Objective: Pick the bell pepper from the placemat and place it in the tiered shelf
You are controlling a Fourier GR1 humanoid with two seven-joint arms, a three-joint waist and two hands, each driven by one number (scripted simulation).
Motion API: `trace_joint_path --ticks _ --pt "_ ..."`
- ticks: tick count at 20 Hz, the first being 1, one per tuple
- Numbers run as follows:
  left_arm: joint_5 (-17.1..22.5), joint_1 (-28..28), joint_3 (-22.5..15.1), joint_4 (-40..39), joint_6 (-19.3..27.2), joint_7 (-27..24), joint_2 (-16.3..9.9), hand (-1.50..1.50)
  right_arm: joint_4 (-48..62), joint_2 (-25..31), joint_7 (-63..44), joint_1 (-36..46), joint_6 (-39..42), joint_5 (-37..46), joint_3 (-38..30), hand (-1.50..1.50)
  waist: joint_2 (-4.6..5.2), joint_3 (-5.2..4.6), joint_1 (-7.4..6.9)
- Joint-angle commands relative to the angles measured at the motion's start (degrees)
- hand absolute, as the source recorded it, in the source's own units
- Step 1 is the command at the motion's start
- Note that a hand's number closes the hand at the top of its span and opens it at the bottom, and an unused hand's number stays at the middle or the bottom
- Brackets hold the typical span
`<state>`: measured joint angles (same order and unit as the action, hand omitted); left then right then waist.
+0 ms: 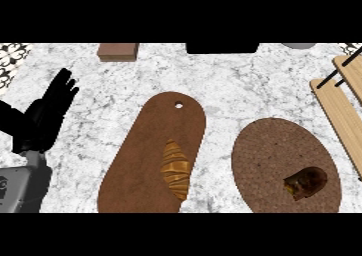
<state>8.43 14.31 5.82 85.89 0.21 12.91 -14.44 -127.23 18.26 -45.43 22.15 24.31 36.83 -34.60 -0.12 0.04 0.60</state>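
Bell pepper (pixel 306 183) position: dark brown-red, lying on the oval brown placemat (pixel 276 150), toward its lower right. Tiered shelf (pixel 345 107) position: right edge of the marbled surface (pixel 228 75), pale wooden slats with black posts, just beside the placemat. Left robot hand (pixel 44 117): at the left side, fingers straight and released, pointing up, holding nothing. Right robot hand: outside the head view. A long brown cutting board (pixel 151 145) lies left of the placemat, carrying a croissant (pixel 175 169). A small brown block (pixel 117 51) sits at the far edge.
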Motion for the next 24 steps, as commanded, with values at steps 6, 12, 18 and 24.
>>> trace_joint_path --ticks 6,12,18,24 --pt "-1.2 -2.3 -0.7 1.7 -0.7 -0.8 1.7 0.00 8.4 6.1 11.5 -7.9 -1.7 -10.6 -12.0 1.50 0.03 -0.03 -0.33" --pt "-1.1 0.0 0.0 -0.6 -1.3 -1.1 1.8 0.00 22.0 10.5 22.6 -9.8 -6.1 -11.3 -15.6 1.50 0.14 -0.03 -0.47" --pt "-3.8 -1.9 -1.3 0.7 0.8 -1.3 3.5 0.00 21.1 8.6 17.0 -12.0 -8.8 -10.0 -17.5 1.50 0.15 -0.04 -0.61" --pt "-3.0 -1.5 -0.7 0.4 -0.4 -0.9 3.3 0.00 33.2 12.0 29.9 -10.1 -19.1 -8.9 -18.8 -1.50 0.16 -0.02 -0.66"
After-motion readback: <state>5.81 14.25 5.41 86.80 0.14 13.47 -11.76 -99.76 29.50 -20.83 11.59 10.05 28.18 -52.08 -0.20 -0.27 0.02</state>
